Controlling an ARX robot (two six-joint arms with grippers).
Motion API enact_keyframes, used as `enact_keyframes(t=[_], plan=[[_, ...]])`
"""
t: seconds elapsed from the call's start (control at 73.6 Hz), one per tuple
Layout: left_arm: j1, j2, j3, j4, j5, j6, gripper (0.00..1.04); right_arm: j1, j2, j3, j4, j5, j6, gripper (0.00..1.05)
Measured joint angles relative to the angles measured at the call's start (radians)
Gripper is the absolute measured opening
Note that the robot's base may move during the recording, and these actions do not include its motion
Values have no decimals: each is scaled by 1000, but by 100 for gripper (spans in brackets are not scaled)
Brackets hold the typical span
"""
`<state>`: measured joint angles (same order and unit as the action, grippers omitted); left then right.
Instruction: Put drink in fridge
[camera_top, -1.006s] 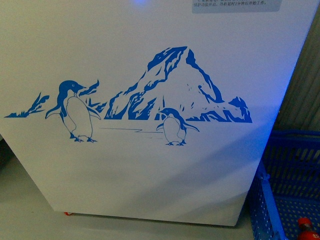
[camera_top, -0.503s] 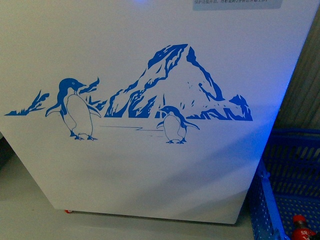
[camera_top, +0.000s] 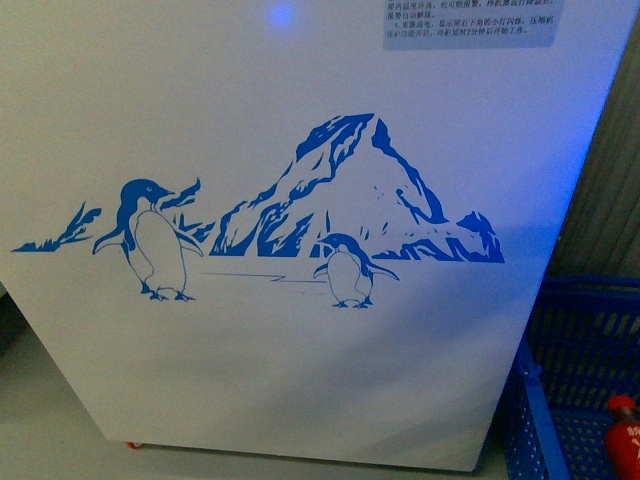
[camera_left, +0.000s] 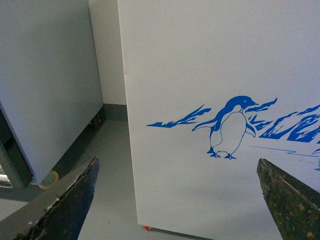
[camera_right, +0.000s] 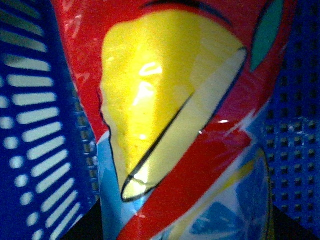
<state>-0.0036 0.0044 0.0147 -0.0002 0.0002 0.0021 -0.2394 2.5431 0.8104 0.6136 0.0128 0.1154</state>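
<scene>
One drink (camera_top: 628, 440) is seen higher in the basket (camera_top: 585, 340), probably lifted; left gripper (camera_left: 176, 170) spread, right gripper state not discernible.

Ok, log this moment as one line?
drink in blue basket beside fridge, not yet stowed | left gripper open, empty, facing fridge front | right gripper fingers not visible, drink label fills wrist view

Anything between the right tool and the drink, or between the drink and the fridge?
Right tool to drink: nothing visible, its label fills the right wrist view. The drink sits in the blue basket beside the fridge, so the basket wall lies between them. The fridge's lid is out of view.
</scene>
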Motion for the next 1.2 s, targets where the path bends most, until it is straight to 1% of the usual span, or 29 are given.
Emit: enact_keyframes(t=[0.095,0.245,0.421,0.476,0.557,0.612,0.666,0.829,0.884,0.938,0.992,1.033,1.088,1.196], plan=[[0,0,0,0,0,0,97,18,-169,-88,-27,-10,0,42],[0,0,0,0,0,0,97,46,-507,-208,-152,-25,3,42],[0,0,0,0,0,0,97,79,-961,-262,-366,-12,5,42],[0,0,0,0,0,0,97,96,-1204,-259,-487,0,5,42],[0,0,0,0,0,0,97,114,-1374,-250,-572,6,9,42],[0,0,0,0,0,0,97,140,-1544,-238,-652,30,16,42],[0,0,0,0,0,0,97,164,-1651,-233,-696,52,24,42],[0,0,0,0,0,0,97,231,-1878,-230,-785,117,70,42],[0,0,0,0,0,0,97,256,-1934,-230,-807,156,78,42],[0,0,0,0,0,0,97,301,-2016,-230,-837,211,94,42],[0,0,0,0,0,0,97,326,-2054,-230,-854,240,99,42],[0,0,0,0,0,0,97,367,-2103,-230,-874,284,98,42],[0,0,0,0,0,0,97,410,-2132,-231,-862,327,95,42],[0,0,0,0,0,0,97,434,-2158,-235,-822,351,84,42]])
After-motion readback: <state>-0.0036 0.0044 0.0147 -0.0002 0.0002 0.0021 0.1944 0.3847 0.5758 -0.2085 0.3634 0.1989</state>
